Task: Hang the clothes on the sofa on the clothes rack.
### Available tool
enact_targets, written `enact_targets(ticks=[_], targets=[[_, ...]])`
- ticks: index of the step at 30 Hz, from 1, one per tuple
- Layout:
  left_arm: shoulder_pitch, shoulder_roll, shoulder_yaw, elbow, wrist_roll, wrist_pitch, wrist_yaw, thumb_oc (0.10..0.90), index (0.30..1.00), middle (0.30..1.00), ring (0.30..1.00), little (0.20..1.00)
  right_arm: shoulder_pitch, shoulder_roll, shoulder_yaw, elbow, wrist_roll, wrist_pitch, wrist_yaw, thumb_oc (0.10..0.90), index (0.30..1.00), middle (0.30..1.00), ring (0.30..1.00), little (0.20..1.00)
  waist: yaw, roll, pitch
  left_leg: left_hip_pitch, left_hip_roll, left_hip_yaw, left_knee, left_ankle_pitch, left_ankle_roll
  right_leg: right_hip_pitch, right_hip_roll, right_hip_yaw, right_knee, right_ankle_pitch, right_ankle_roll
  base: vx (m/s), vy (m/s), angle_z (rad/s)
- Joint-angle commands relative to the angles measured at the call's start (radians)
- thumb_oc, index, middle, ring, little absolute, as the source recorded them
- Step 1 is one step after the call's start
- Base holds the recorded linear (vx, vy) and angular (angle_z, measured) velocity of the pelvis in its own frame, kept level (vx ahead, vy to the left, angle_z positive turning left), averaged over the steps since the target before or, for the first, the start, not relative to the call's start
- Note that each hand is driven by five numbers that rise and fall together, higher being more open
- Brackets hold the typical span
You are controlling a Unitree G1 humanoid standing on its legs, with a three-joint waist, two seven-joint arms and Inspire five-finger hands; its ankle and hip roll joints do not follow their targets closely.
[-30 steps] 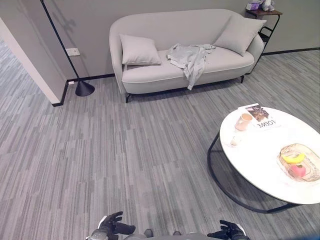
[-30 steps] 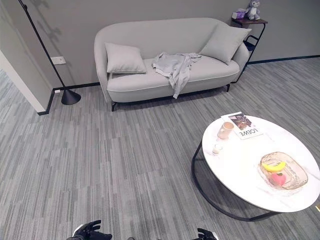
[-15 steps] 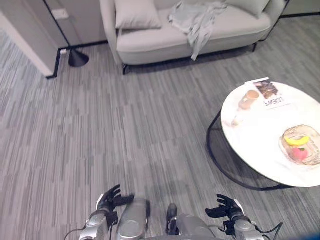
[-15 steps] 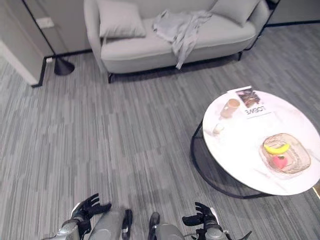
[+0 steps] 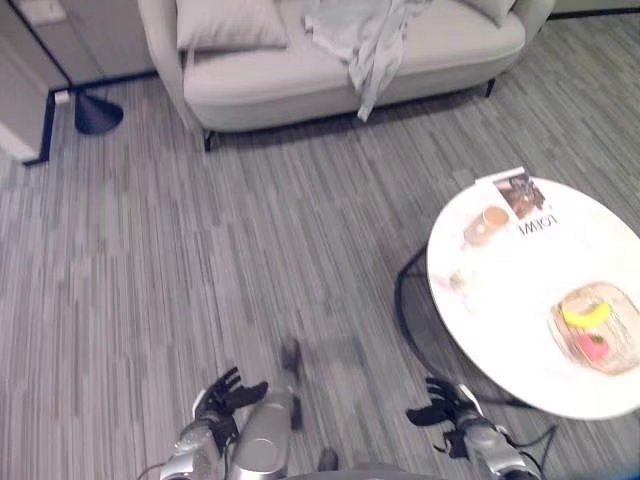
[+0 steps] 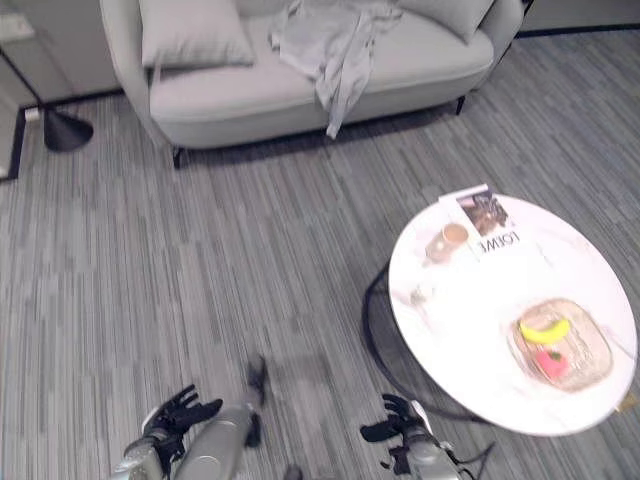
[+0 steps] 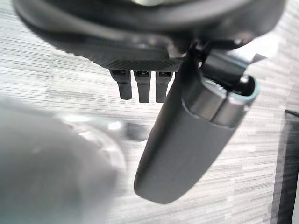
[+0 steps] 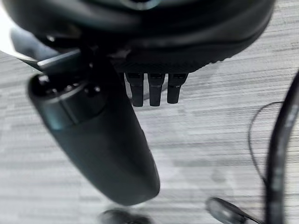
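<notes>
The grey clothes (image 5: 352, 30) lie in the middle of the sofa (image 5: 260, 95), beside a cushion (image 5: 225, 20), and one loose part hangs over the front edge toward the floor. They are well apart from the robot, so there is nothing to grab yet. That is probably why both hands are low and near the robot's body. The left hand (image 5: 225, 393) has its fingers spread and loose and holds nothing. The right hand (image 5: 438, 405) looks the same, with nothing in it. The right hand is close to the round table (image 5: 500, 290), which has a cup (image 5: 490, 222) and a fruit bowl (image 5: 592, 340) on it, so the robot should keep clear of that side. Compared with a moment ago, the whole picture has slid, so the camera moved, not the things. The sofa now sits higher and more to the left in the view. The clothes lie on it just as before, and the hands stay open.
</notes>
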State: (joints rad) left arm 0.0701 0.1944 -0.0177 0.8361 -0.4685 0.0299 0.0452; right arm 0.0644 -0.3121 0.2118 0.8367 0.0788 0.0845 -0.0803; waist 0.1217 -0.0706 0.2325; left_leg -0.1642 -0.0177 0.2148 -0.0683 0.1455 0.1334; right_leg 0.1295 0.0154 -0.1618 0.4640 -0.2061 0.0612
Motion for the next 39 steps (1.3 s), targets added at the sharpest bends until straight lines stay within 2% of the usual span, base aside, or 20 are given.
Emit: enact_targets(ticks=[1,4,5,6,9,12,15,16,17,19,21,23,25,27,28,34,35,37,38,39], targets=[[-0.016,0.091,-0.018,-0.109,0.015,-0.048,0.003,0.800,0.900,0.900,0.900,0.900,-0.017,-0.027,-0.036,-0.067,-0.038,-0.029,-0.003,0.800,0.900,0.900,0.900,0.900,-0.036,-0.009,0.006,0.102,0.005,-0.041,-0.019,-0.123,-0.102,-0.216,-0.375,-0.052,0.137,0.380,0.059,0.57,0.376,0.52],[-0.033,0.091,-0.019,-0.114,0.012,-0.058,0.012,0.800,0.900,0.900,0.900,0.900,-0.031,-0.031,-0.039,-0.071,-0.034,-0.022,-0.004,0.800,0.900,0.900,0.900,0.900,-0.072,0.020,0.033,0.180,0.010,-0.040,-0.019,-0.178,-0.109,-0.305,-0.302,-0.105,-0.052,0.296,0.051,0.63,0.049,0.62],[-0.043,0.085,-0.002,-0.098,0.013,-0.061,0.013,0.800,0.900,0.900,0.900,0.900,-0.037,-0.032,-0.046,-0.079,-0.021,-0.019,-0.013,0.800,0.900,0.900,0.900,0.900,-0.112,0.011,0.047,0.259,-0.015,-0.062,-0.019,-0.227,-0.125,-0.359,-0.185,-0.082,-0.392,0.334,0.068,0.80,-0.106,0.31],[-0.045,0.085,0.005,-0.087,0.028,-0.064,0.010,0.800,0.900,0.900,0.900,0.900,-0.030,-0.030,-0.048,-0.085,-0.020,-0.019,-0.012,0.800,0.900,0.900,0.900,0.900,-0.129,0.000,0.044,0.285,-0.028,-0.082,-0.019,-0.251,-0.131,-0.377,-0.151,-0.045,-0.480,0.358,0.086,0.82,-0.124,0.16],[-0.041,0.079,0.017,-0.078,0.055,-0.062,0.000,0.800,0.900,0.900,0.900,0.900,-0.014,-0.029,-0.055,-0.085,-0.037,-0.015,-0.003,0.800,0.900,0.900,0.900,0.900,-0.144,-0.012,0.037,0.340,-0.038,-0.118,-0.019,-0.301,-0.147,-0.453,-0.131,-0.063,-0.551,0.386,0.125,0.54,-0.106,1.05],[-0.021,0.061,0.004,-0.055,0.084,-0.057,-0.015,0.800,0.900,0.900,0.900,0.900,0.025,-0.047,-0.062,-0.102,-0.032,-0.026,0.010,0.800,0.900,0.900,0.900,0.900,-0.155,-0.007,0.001,0.407,-0.025,-0.178,-0.019,-0.353,-0.149,-0.391,-0.116,-0.081,-0.551,0.408,0.092,0.67,-0.273,0.92],[-0.011,0.048,-0.006,-0.041,0.070,-0.060,-0.015,0.800,0.900,0.900,0.900,0.900,0.030,-0.077,-0.068,-0.090,-0.028,-0.029,0.012,0.800,0.900,0.900,0.900,0.900,-0.152,0.025,-0.017,0.388,0.041,-0.182,0.156,-0.262,-0.192,-0.294,-0.083,-0.081,-0.551,0.385,0.051,0.59,-0.365,0.71],[-0.003,0.042,-0.009,-0.049,0.058,-0.059,-0.019,0.800,0.900,0.900,0.900,0.900,0.023,-0.088,-0.075,-0.090,-0.015,-0.034,0.013,0.800,0.900,0.900,0.900,0.900,-0.139,0.022,-0.007,0.296,0.063,-0.152,0.406,-0.165,-0.227,-0.219,-0.078,-0.096,-0.551,0.332,0.017,0.32,-0.273,0.39],[-0.003,0.043,-0.009,-0.049,0.058,-0.059,-0.019,0.800,0.900,0.900,0.900,0.900,0.023,-0.088,-0.075,-0.090,-0.015,-0.034,0.013,0.800,0.900,0.900,0.900,0.900,-0.141,0.019,-0.010,0.292,0.060,-0.154,0.407,-0.163,-0.226,-0.222,-0.081,-0.097,-0.551,0.333,0.017,0.32,-0.310,0.22],[0.003,0.036,-0.006,-0.050,0.038,-0.058,-0.015,0.800,0.900,0.900,0.900,0.900,0.005,-0.100,-0.082,-0.085,0.000,-0.037,0.005,0.800,0.900,0.900,0.900,0.900,-0.121,0.011,0.010,0.190,0.092,-0.124,0.653,-0.071,-0.242,-0.158,-0.066,-0.089,-0.551,0.278,-0.021,0.25,-0.240,-0.05],[0.006,0.034,-0.003,-0.051,0.031,-0.056,-0.011,0.800,0.900,0.900,0.900,0.900,-0.006,-0.104,-0.087,-0.085,0.005,-0.031,-0.001,0.800,0.900,0.900,0.900,0.900,-0.109,0.005,0.020,0.125,0.106,-0.106,0.743,-0.063,-0.241,-0.133,-0.064,-0.083,-0.551,0.253,-0.031,0.24,-0.171,-0.29],[0.017,0.022,-0.005,-0.043,0.013,-0.057,-0.011,0.800,0.900,0.900,0.900,0.900,-0.009,-0.111,-0.098,-0.087,0.031,-0.031,-0.012,0.800,0.900,0.900,0.900,0.900,-0.066,-0.001,0.031,-0.031,0.091,-0.061,0.593,-0.156,-0.192,-0.050,-0.070,-0.049,-0.551,0.204,-0.028,0.45,-0.083,-0.47],[0.022,0.023,-0.011,-0.057,0.018,-0.054,-0.012,0.800,0.900,0.900,0.900,0.900,-0.004,-0.114,-0.103,-0.088,0.033,-0.032,-0.015,0.800,0.900,0.900,0.900,0.900,-0.059,0.000,0.026,-0.024,0.084,-0.063,0.483,-0.168,-0.183,-0.035,-0.074,-0.047,-0.551,0.192,-0.021,0.31,0.026,-0.50],[0.030,0.024,-0.019,-0.078,0.039,-0.051,-0.017,0.800,0.900,0.900,0.900,0.900,0.003,-0.119,-0.106,-0.066,0.016,-0.033,-0.030,0.800,0.900,0.900,0.900,0.900,-0.038,0.027,0.019,-0.043,0.066,-0.096,0.080,-0.061,-0.202,0.020,-0.056,-0.056,-0.551,0.145,-0.010,0.56,0.080,-0.64],[0.031,0.023,-0.020,-0.081,0.051,-0.049,-0.015,0.800,0.900,0.900,0.900,0.900,0.001,-0.117,-0.108,-0.049,0.008,-0.031,-0.040,0.800,0.900,0.900,0.900,0.900,-0.031,0.032,0.016,-0.067,0.070,-0.095,-0.017,-0.036,-0.211,0.045,-0.050,-0.059,-0.551,0.125,-0.009,0.44,0.058,-0.14],[0.040,0.022,-0.009,-0.066,0.054,-0.052,-0.007,0.800,0.900,0.900,0.900,0.900,-0.008,-0.103,-0.084,-0.015,-0.034,-0.027,-0.032,0.800,0.900,0.900,0.900,0.900,-0.009,0.044,-0.043,-0.029,0.059,-0.118,-0.019,0.019,-0.222,0.131,-0.059,0.004,-0.551,0.090,0.010,0.40,0.106,-0.57],[0.039,0.028,-0.009,-0.047,0.076,-0.051,-0.007,0.800,0.900,0.900,0.900,0.900,-0.008,-0.084,-0.086,0.007,-0.044,-0.026,-0.024,0.800,0.900,0.900,0.900,0.900,-0.002,0.030,-0.062,0.033,0.041,-0.084,-0.019,-0.007,-0.189,0.111,-0.125,0.015,-0.405,0.122,0.043,0.43,0.197,-1.10],[0.037,0.037,-0.009,-0.051,0.084,-0.050,-0.002,0.800,0.900,0.900,0.900,0.900,-0.012,-0.078,-0.085,0.001,-0.047,-0.024,-0.020,0.800,0.900,0.900,0.900,0.900,-0.008,0.031,-0.060,0.064,0.038,-0.076,-0.019,-0.028,-0.178,0.060,-0.144,0.025,-0.299,0.140,0.055,0.27,0.186,-1.25],[0.017,0.059,-0.024,-0.067,0.107,-0.053,0.007,0.800,0.900,0.900,0.900,0.900,-0.028,-0.075,-0.083,-0.002,-0.053,-0.021,-0.023,0.800,0.900,0.900,0.900,0.900,-0.037,0.035,-0.028,0.117,0.033,-0.053,-0.019,-0.061,-0.148,-0.092,-0.187,0.043,-0.041,0.258,0.080,0.22,0.209,-1.16],[0.007,0.076,-0.036,-0.080,0.121,-0.053,0.012,0.800,0.900,0.900,0.900,0.900,-0.030,-0.074,-0.087,-0.007,-0.048,-0.020,-0.032,0.800,0.900,0.900,0.900,0.900,-0.047,0.042,-0.023,0.129,0.040,-0.039,-0.019,-0.078,-0.141,-0.147,-0.208,0.037,0.040,0.294,0.080,0.17,0.188,-0.46]])
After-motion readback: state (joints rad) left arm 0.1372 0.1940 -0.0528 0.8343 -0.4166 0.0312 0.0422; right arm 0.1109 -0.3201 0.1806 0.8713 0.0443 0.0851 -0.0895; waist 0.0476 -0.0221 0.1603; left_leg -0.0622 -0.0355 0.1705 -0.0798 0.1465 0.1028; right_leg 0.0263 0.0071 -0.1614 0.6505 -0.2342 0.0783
